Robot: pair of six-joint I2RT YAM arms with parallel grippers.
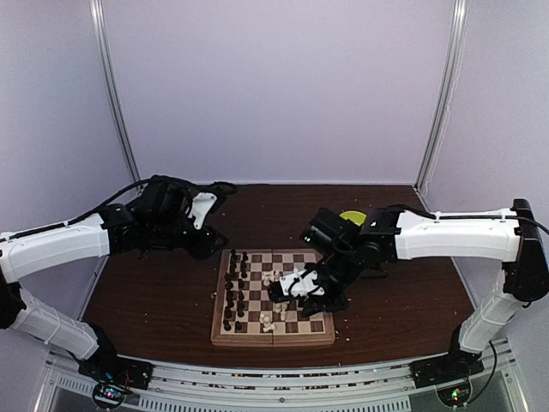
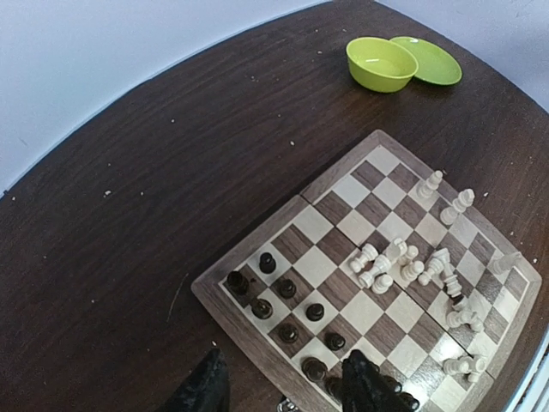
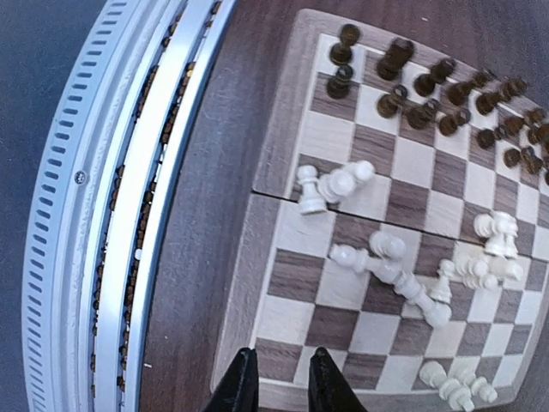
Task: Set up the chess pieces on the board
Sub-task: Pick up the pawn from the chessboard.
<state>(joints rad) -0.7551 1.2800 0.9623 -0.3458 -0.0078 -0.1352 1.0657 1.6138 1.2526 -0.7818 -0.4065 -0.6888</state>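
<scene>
Table (image 1: 154, 283): dark wood surface that carries everything; tiny white crumbs (image 2: 107, 193) are dotted over it.
Board (image 1: 257, 340): lies flat and unfolded near the table's near edge, about midway between the two arm bases, with its fold seam running from near to far.
Dark pieces (image 1: 233, 292): stand in two rows along the board's left edge, most of them upright on their own squares.
White pieces (image 2: 386, 266): scattered over the middle and right half of the board. Many lie on their sides, with a loose cluster about the fold seam. Two stand upright near the far right corner, and a few more sit by the near end of the fold seam.
Left gripper (image 2: 287, 390): hangs above the table by the board's far left corner, clear of it. Its fingers are spread apart with nothing between them.
Right gripper (image 3: 281, 382): hangs over the board's right half, above the fallen white pieces. Its fingers are parted by a narrow gap and hold nothing.
Green bowl (image 2: 382, 64): upright near the table's far right corner, well apart from the board.
Green plate (image 2: 437, 60): just beside the bowl, its rim tucked against it.
Metal rail (image 3: 111, 215): runs along the table's near edge.
</scene>
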